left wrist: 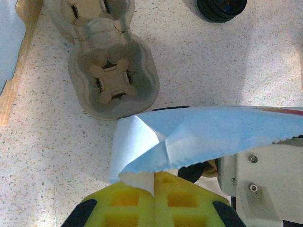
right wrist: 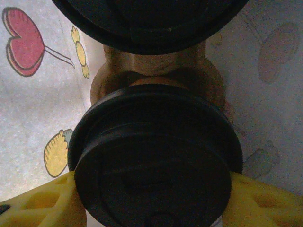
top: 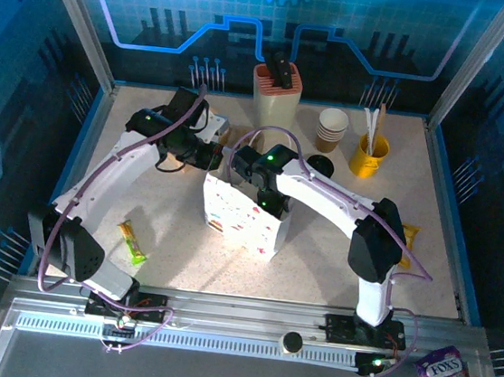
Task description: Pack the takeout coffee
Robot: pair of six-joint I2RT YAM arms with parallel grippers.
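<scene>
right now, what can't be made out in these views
- top view: inside of the paper bag, blocked by the right arm and the bag's walls
- right wrist view: body of the near cup, covered by its own black lid; far cup, cut off by the top edge
- left wrist view: loose lids, cut off by the top edge, count unclear

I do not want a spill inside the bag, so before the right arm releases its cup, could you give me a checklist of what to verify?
1. Left pincer shut on the rim of the bag: ok.
2. Right pincer gripping the lidded cup on both sides: ok.
3. Lid seated flat on this cup: ok.
4. Cup inside the bag, printed walls on both sides: ok.
5. Cup bottom resting on something: cannot tell.
6. Gap to the second lidded cup beside it: cannot tell.
</scene>
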